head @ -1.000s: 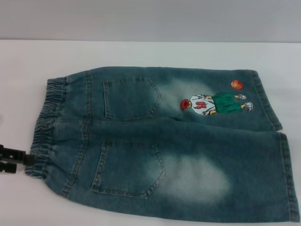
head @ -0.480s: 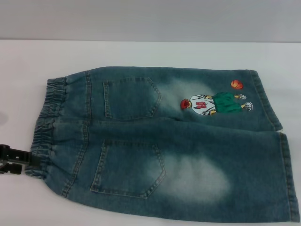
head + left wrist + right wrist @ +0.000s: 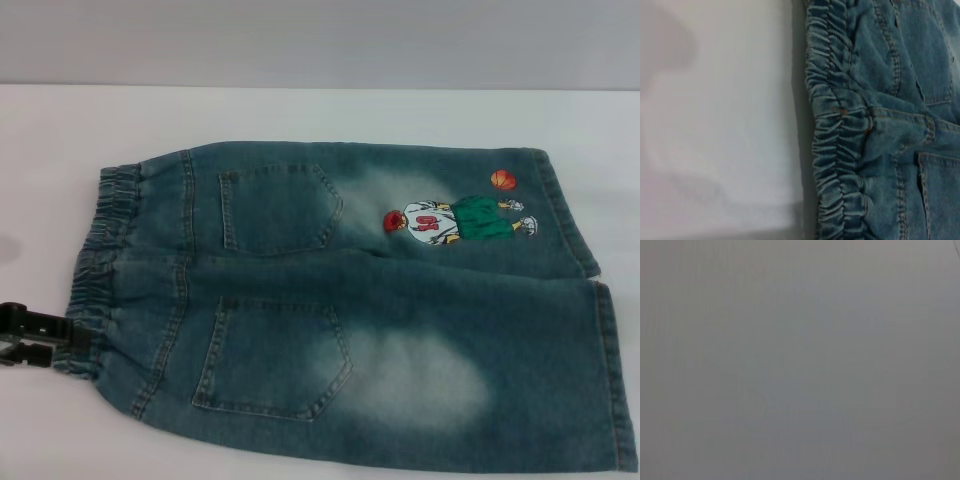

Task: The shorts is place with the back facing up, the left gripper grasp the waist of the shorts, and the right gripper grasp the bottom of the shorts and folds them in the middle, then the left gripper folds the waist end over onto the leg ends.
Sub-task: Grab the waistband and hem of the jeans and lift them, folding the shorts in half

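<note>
Shorts (image 3: 350, 300): blue-green faded denim, lying flat on the white worktop (image 3: 300, 110) with the back upward; two patch pockets show, one on the far half (image 3: 278, 208) and one on the near half (image 3: 275, 358).
Pale patches: bleached areas beside each pocket, the larger one on the near leg (image 3: 420, 375).
Embroidered figure (image 3: 460, 220): a basketball player on the far leg, with an orange ball (image 3: 503, 179) just beside it, toward the hem.
Waist of the shorts (image 3: 100, 265): the gathered, ruffled elastic band, at the robot's left end of the garment; in the left wrist view the same band (image 3: 837, 125) runs as a column of close pleats with bare worktop (image 3: 715, 125) alongside it.
Leg ends (image 3: 590, 290): the two stitched hems at the robot's right end; the near hem reaches the edge of the head view.
Left hand (image 3: 70, 338): black, low at the robot's left, its two fingers spread, with the tips at the near corner of the waistband; one finger (image 3: 40, 321) lies above the other. Whether the fingers touch the cloth cannot be told.
Right hand: outside the head view; its wrist view shows only a plain grey surface (image 3: 800, 360).
Background: a grey wall (image 3: 320, 40) behind the far edge of the worktop.
</note>
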